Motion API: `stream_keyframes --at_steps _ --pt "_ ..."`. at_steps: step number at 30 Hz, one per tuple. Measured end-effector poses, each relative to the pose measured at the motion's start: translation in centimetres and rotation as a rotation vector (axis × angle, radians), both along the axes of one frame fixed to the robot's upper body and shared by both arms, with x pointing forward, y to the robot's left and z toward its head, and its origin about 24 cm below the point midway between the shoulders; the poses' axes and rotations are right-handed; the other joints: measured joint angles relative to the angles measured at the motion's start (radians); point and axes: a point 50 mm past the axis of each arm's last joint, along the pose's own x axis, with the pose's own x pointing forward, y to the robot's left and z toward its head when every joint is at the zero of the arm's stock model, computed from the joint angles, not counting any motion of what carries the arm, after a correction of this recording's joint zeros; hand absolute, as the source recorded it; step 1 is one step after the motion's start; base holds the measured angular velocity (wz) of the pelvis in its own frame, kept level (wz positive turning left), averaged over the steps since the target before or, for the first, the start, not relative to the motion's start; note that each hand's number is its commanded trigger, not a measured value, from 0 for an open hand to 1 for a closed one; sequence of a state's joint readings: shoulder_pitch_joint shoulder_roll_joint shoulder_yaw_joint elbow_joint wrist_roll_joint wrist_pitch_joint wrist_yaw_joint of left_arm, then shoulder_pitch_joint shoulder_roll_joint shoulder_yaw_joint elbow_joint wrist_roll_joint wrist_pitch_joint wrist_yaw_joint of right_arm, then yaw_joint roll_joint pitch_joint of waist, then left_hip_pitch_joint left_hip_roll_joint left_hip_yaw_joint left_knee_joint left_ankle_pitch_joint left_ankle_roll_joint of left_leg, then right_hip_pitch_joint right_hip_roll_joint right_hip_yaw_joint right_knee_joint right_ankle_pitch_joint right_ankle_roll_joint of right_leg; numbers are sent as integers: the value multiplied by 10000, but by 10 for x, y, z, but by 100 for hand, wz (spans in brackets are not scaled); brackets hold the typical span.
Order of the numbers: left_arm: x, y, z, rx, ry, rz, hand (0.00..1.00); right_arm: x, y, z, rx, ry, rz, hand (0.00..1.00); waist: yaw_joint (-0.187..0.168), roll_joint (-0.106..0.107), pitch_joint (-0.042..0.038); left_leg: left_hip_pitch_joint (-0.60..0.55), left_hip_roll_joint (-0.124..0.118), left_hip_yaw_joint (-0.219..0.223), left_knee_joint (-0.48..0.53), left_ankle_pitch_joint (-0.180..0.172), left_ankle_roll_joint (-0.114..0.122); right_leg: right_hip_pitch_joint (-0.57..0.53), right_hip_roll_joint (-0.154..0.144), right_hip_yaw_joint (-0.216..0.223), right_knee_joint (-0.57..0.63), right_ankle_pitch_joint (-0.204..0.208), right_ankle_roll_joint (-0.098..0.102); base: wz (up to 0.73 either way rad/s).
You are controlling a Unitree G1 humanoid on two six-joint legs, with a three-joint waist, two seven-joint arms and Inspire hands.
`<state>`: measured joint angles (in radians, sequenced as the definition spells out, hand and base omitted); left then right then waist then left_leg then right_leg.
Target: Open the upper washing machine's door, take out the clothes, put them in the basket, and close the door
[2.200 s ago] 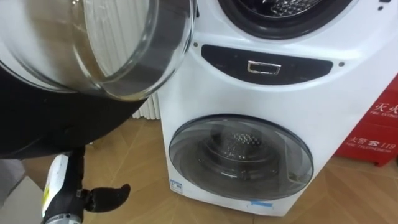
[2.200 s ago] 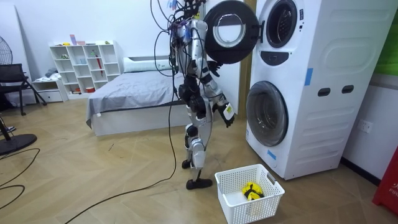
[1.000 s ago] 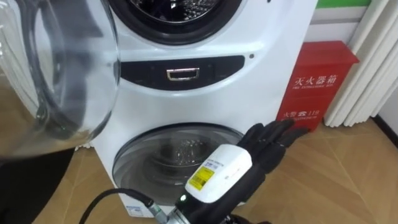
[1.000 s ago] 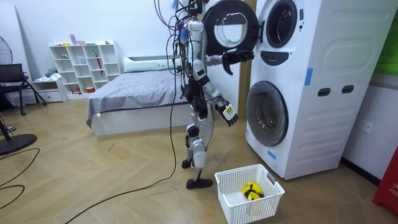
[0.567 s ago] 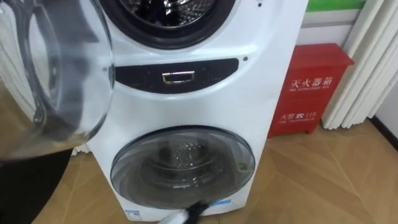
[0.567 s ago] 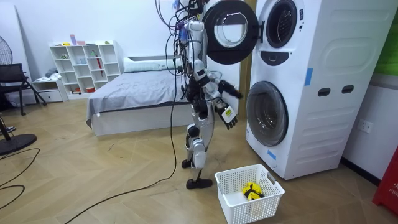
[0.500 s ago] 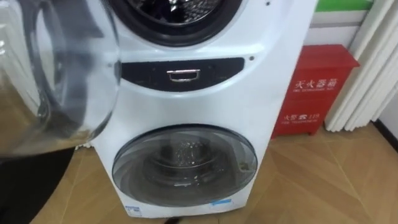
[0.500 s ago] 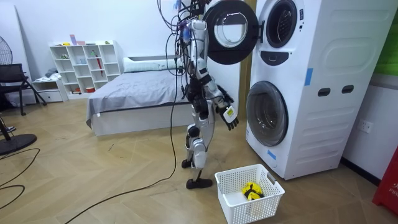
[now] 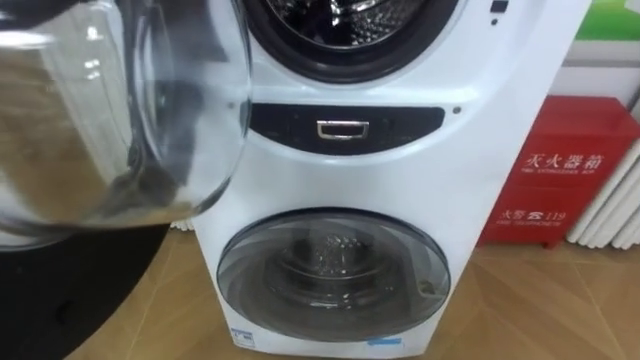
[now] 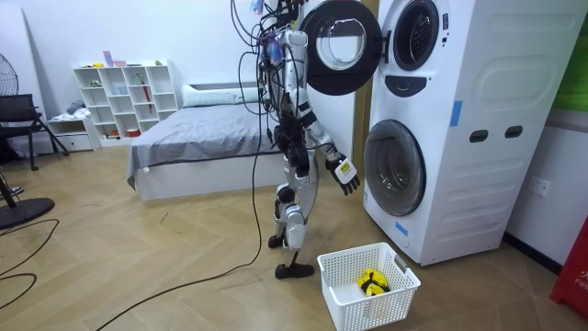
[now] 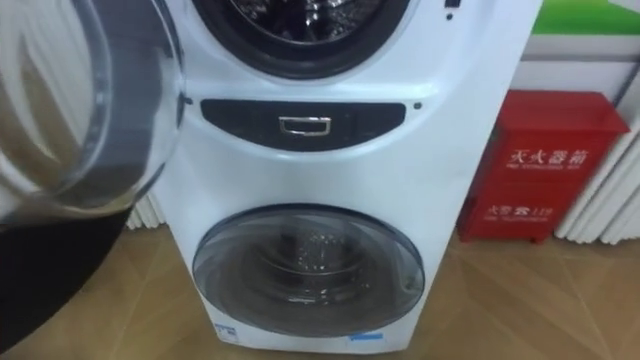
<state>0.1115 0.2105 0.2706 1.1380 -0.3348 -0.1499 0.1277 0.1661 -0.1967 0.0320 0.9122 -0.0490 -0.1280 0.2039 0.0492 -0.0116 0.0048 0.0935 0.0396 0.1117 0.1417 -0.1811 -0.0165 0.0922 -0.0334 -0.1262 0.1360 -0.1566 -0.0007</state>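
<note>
Clothes are not held in the right hand (image 10: 346, 175). At centre frame in the room view its fingers hang loosely extended, pointing down, and enclose nothing. The hand is at the end of an arm angled down and forward, between the robot's hip and the washing machine (image 9: 500, 210), level with the lower door (image 9: 335, 275). The robot stands upright facing the machine front, just left of it in the room view.

Location of the load. The upper door (image 9: 110, 110), a glass bowl in a dark ring, stands swung open and occupies the upper left of the eye views. The upper drum (image 9: 345, 20) is exposed at top centre. Its visible lower portion shows perforated metal; whether clothes lie deeper inside cannot be determined from this angle. The lower door is closed, and only drum metal is discernible behind its glass. At lower centre in the room view, a white basket (image 10: 352, 311) stands on the floor (image 10: 184, 276) near the robot's feet. It contains one small yellow-and-dark item (image 10: 371, 281).

Handling. Expect clothes to be soft, limp and light, heavier if damp, and liable to drag on the door seal. Grasp a bunched fold from the middle of the heap, with the fingers closed fully round it; a hem alone is likely to slip. Approach through the upper opening, to the right of the open door.
</note>
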Motion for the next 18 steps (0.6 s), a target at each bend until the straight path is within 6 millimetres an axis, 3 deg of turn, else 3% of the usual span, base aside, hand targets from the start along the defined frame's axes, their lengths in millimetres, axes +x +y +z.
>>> stream_keyframes --at_steps 6,8,11,14,17,18 --pt "-18 30 9 107 -641 4501 0 -24 -12 1 -287 328 -742 0 455 99 -9 183 8 -19 -12 -11 -16 201 1 -52 -14 -20 -20 -1" --pt "-14 43 17 514 -941 5157 0 -28 -16 2 -494 389 -996 0 589 166 -5 185 9 -25 -13 -18 -23 192 7 -36 -10 -23 -17 0" --pt "9 66 38 1157 -2072 6318 0 -26 -19 3 -796 344 -1051 0 699 357 -18 93 4 -78 17 -17 -23 134 8 -48 -4 -27 -16 5" --pt "42 89 75 2373 -3551 6442 0 -17 -18 8 -1075 -38 -755 0 718 567 -39 38 -1 -88 35 -16 -21 88 1 -69 9 -26 -17 0" --pt "80 98 131 4271 -5587 5540 0 -14 -13 11 -1181 -307 -506 0 714 633 -66 -88 -11 -204 80 -15 -20 50 0 -146 -5 -30 -14 11" --pt "95 96 161 5221 -6612 5072 0 -15 -10 10 -1148 -267 -487 0 715 598 -67 -143 -12 -282 106 -15 -21 42 4 -157 -13 -30 -15 11"
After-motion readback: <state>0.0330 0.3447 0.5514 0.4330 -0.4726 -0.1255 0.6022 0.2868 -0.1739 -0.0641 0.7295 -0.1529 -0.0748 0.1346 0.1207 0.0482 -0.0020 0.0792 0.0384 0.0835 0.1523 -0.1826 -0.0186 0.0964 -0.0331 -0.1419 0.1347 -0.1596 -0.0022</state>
